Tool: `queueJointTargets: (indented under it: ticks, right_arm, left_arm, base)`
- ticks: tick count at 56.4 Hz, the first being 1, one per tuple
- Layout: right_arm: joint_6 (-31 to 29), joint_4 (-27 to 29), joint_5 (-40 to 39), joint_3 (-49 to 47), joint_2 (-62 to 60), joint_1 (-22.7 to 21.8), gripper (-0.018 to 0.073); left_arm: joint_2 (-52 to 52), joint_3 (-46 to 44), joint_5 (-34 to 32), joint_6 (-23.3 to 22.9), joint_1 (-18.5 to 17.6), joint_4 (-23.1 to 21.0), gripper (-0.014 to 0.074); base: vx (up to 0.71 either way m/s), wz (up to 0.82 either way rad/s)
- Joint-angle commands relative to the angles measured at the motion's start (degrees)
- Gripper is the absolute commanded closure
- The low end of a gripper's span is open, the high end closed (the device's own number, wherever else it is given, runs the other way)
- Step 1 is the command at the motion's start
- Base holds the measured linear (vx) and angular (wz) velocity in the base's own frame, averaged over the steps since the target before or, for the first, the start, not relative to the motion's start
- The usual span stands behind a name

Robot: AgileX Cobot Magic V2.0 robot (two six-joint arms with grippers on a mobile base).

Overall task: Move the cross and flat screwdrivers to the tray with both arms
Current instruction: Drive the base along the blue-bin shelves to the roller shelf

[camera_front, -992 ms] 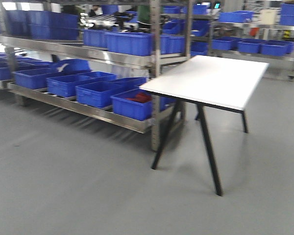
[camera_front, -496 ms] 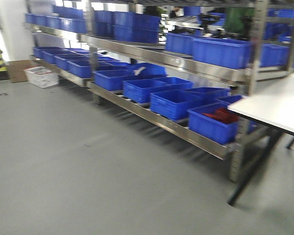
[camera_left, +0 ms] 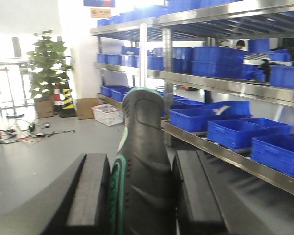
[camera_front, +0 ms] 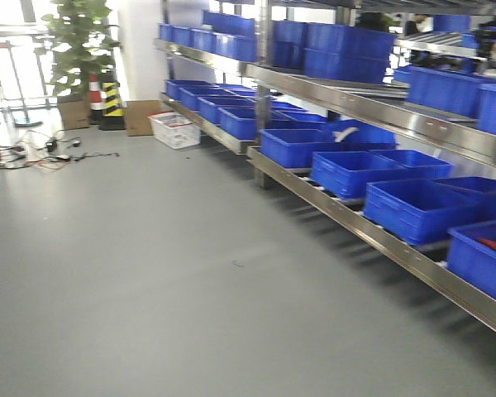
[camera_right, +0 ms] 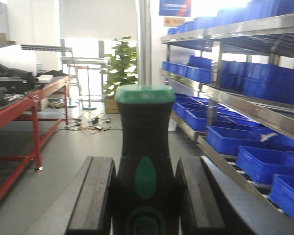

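My left gripper (camera_left: 142, 160) is shut on a screwdriver with a black and green handle (camera_left: 144, 132); the handle stands up between the two black pads and its tip is in view. My right gripper (camera_right: 144, 165) is shut on a second screwdriver with a black handle and green cap (camera_right: 144, 122); its metal shaft (camera_right: 144, 44) points straight up out of the frame. I cannot tell which one is cross and which is flat. No tray is in view. Neither gripper shows in the front view.
Steel shelving with several blue bins (camera_front: 347, 169) runs along the right. A white basket (camera_front: 175, 130), a striped bollard (camera_front: 112, 98), a potted plant (camera_front: 74, 41) and floor cables (camera_front: 41, 153) are at the far left. A red workbench (camera_right: 19, 112) stands left in the right wrist view.
The front view has swung left along the shelving. The white table has left the frame, and the plant, bollard and white basket have come into view.
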Motion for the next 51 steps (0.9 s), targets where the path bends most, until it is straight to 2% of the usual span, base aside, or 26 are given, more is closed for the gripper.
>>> queueJointTargets:
  ticks: [1,51]
  right_arm:
    - [-0.01,1.97,-1.49,-1.79,-0.07,0.04,0.0568]
    - [-0.01,1.97,-1.55,-1.79,-0.24,0.04,0.0568]
  left_arm:
    - [0.14,-1.81,-5.63,-0.55,-0.24,-0.29,0.0597]
    - [0.14,-1.81,-5.66,-0.55,-0.24,-0.29,0.0597]
  base:
    - [0.53,0.42]
    - [0.57,0.33]
